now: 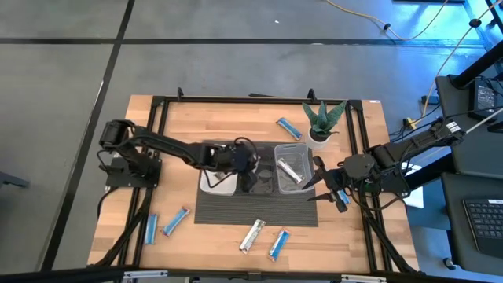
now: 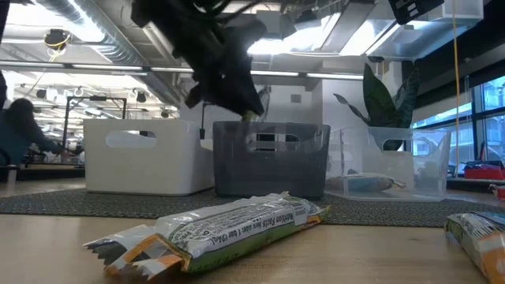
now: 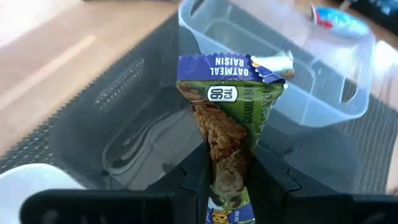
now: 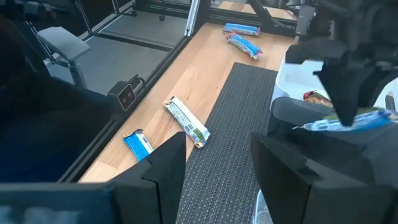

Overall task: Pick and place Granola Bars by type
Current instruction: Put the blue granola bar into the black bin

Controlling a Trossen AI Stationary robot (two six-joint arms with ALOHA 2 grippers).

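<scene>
- The granola bar [image 3: 229,124] I hold has a purple-and-green wrapper reading "oatmeal raisin", held roughly level over the black tray [image 3: 124,134].
- My left end effector [image 3: 227,180] is clamped on it, arm stretched across to the table's [image 1: 157,130] middle.
- My right end effector [image 4: 214,165] hangs beside the clear tray [image 1: 291,169], fingers apart; a blue bar [image 4: 348,122] lies near it.
- More bars lie loose on the table: a silver bar [image 1: 251,235] near the front edge.

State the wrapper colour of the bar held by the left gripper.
Purple and green bar, between the left gripper fingers; left wrist view.
</scene>
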